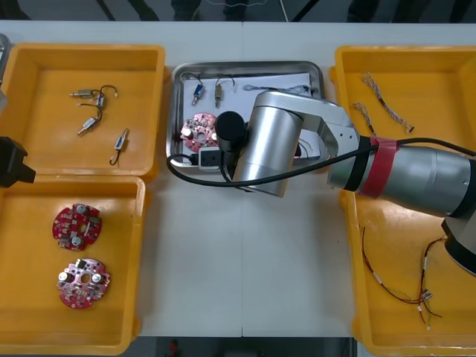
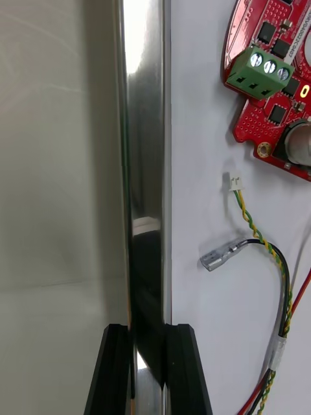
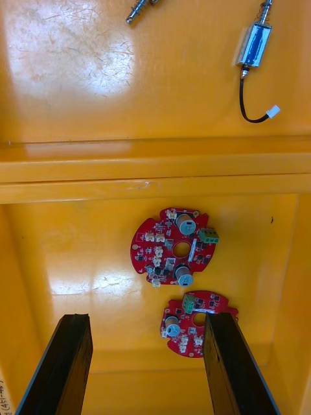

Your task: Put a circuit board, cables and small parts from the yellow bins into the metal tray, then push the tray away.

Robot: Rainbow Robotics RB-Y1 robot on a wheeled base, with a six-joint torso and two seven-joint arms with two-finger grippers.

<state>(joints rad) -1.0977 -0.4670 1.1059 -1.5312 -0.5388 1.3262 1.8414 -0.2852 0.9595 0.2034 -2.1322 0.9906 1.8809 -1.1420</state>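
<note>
So, tabletop [image 1: 238, 253]: light and matte, with a thin seam running from its near edge up to the metal tray [image 1: 253, 65].
Room: a dark strip beyond the tabletop's far edge, behind the tray; too dim to tell what is there.
Metal tray: far middle of the tabletop, white inside, with yellow bins on either side.
In the tray, front view: a round red circuit board [image 1: 199, 132] at its near left corner, two small metal parts [image 1: 198, 91] by its far rim, and a thin twisted cable [image 1: 281, 89] toward its far right corner.
Right gripper [image 2: 148, 369]: closed narrowly on the tray's near rim, one finger outside the wall and one inside.
Right wrist view adds: the board's green terminal block [image 2: 259, 71] and a red and yellow cable [image 2: 251, 225] on the white lining just beside the board. The front view has the arm over that spot.
Left gripper [image 3: 148, 363]: fingers wide apart, holding nothing, over the near left bin [image 1: 30, 297], well apart from the tray.
Left wrist view adds: two spare boards [image 3: 173, 246] close up, with a wired metal part [image 3: 254, 45] beyond the bin wall.
Far left bin [image 1: 44, 134]: loose metal parts [image 1: 89, 123].
Far right bin [image 1: 439, 111]: twisted cables [image 1: 387, 104].
Near right bin [image 1: 394, 230]: red and yellow wires [image 1: 401, 286].
</note>
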